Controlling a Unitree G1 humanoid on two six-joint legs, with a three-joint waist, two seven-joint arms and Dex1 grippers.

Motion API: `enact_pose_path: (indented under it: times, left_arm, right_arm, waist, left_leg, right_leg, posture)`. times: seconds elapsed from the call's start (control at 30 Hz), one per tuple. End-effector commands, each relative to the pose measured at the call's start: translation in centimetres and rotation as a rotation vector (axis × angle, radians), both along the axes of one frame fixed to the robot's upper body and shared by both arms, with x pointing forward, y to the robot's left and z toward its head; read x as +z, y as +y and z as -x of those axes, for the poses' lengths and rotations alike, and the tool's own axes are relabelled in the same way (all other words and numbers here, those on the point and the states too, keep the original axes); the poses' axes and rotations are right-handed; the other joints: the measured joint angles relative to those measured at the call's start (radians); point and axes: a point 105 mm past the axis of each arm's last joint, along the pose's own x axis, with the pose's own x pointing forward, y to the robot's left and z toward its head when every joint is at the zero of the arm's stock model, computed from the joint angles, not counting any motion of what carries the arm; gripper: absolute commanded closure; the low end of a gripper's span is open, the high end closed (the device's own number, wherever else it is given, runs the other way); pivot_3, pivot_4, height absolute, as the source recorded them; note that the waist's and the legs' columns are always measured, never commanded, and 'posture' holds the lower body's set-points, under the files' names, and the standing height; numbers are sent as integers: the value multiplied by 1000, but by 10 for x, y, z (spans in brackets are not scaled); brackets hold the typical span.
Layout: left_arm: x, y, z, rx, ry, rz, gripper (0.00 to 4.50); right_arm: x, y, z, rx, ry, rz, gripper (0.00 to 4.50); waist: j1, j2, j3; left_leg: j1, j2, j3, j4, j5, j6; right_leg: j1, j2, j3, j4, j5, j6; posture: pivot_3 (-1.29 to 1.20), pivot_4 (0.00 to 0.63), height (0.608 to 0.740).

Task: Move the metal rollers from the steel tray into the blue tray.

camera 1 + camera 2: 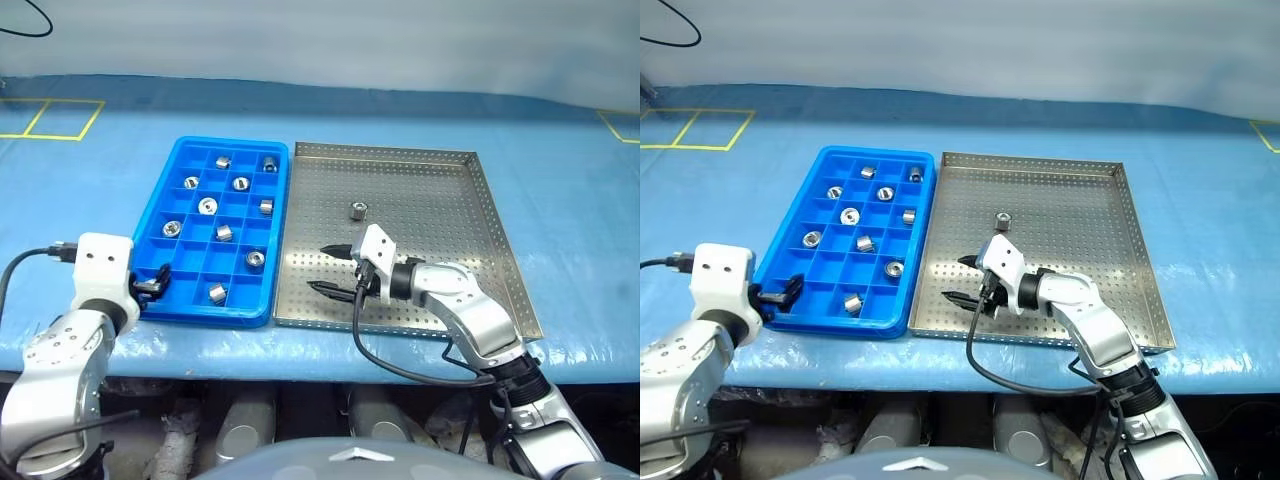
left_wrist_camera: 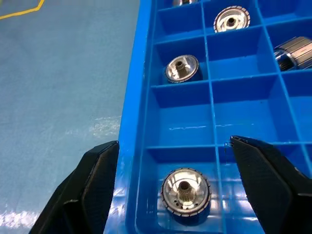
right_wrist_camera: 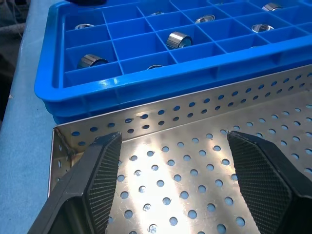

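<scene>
Judging by its polished steel, we expect the last metal roller in the steel tray, toward its far edge, to be dense, rigid and slippery; grip across its round sides. Our left claw gapes empty over the blue tray's near-left corner compartment, whose roller the left wrist view reveals; our right claw stands spread, empty.

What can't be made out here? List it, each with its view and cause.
- Left end effector, head views: the white wrist housing covers most of it.
- Roller in the blue tray's near corner cell, head views: hidden behind the left end effector.
- Last roller in the steel tray, wrist views: out of frame.
</scene>
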Motion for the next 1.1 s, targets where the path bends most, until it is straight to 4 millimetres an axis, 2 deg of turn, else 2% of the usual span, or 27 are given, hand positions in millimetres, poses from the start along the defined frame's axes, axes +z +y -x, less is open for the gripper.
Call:
enact_pose_path:
  times: [0.03,0.1,0.3,0.33,0.5,0.8,0.83,0.93,1.1]
  left_arm:
    - [19,-29,-23,-143,-108,38,480]
    - [23,-44,-37,-200,-130,60,480]
    - [30,-115,-86,-466,-168,112,480]
    - [26,-128,-96,-516,-148,113,480]
    - [9,-168,-124,-658,-66,122,480]
    - [-24,-195,-151,-734,51,29,480]
    - [-25,-196,-152,-732,53,32,480]
    - [-31,-196,-158,-698,66,15,25]
    - [-41,-195,-165,-654,79,-4,25]
  right_arm:
    - [24,0,1,-1,-83,-69,852]
    - [25,-1,2,-9,-90,-76,852]
    - [31,-14,0,-109,-142,-87,852]
    - [31,-17,1,-129,-143,-80,852]
    - [28,-29,5,-203,-145,-60,852]
    - [24,-37,12,-271,-142,-53,852]
    - [24,-36,13,-274,-142,-52,852]
    - [25,-36,13,-277,-143,-53,852]
    - [25,-36,12,-279,-142,-52,852]
  waist:
    - [0,0,0]
    - [-2,0,0]
    - [-17,0,0]
    - [-21,0,0]
    - [-63,1,0]
    - [-162,1,0]
    - [-173,1,0]
    - [-202,1,0]
    - [-234,1,0]
  left_leg:
    - [0,0,-1,0,0,0]
    - [0,0,-2,0,1,-1]
    - [0,-1,-2,0,1,-1]
    - [0,-1,-2,0,1,-1]
    - [-1,-1,0,0,1,-1]
    - [-3,-1,2,0,0,0]
    - [-3,-1,2,0,0,0]
    - [-3,-1,2,0,0,1]
    - [-3,-1,2,0,0,1]
  right_leg:
    - [1,0,-1,0,0,0]
    - [1,0,-2,0,0,0]
    - [2,0,-4,-1,0,0]
    - [2,-1,-4,-1,0,0]
    - [0,-1,-3,-1,0,0]
    - [-2,1,0,0,0,1]
    - [-2,1,0,0,1,1]
    - [-2,1,2,0,1,2]
    - [-2,1,4,0,1,3]
  posture:
    - [-23,150,740]
    - [-46,150,740]
    - [-156,150,740]
    - [-167,150,740]
    - [-249,150,740]
    - [-331,150,740]
    - [-334,150,740]
    - [-336,150,740]
    - [-330,150,740]
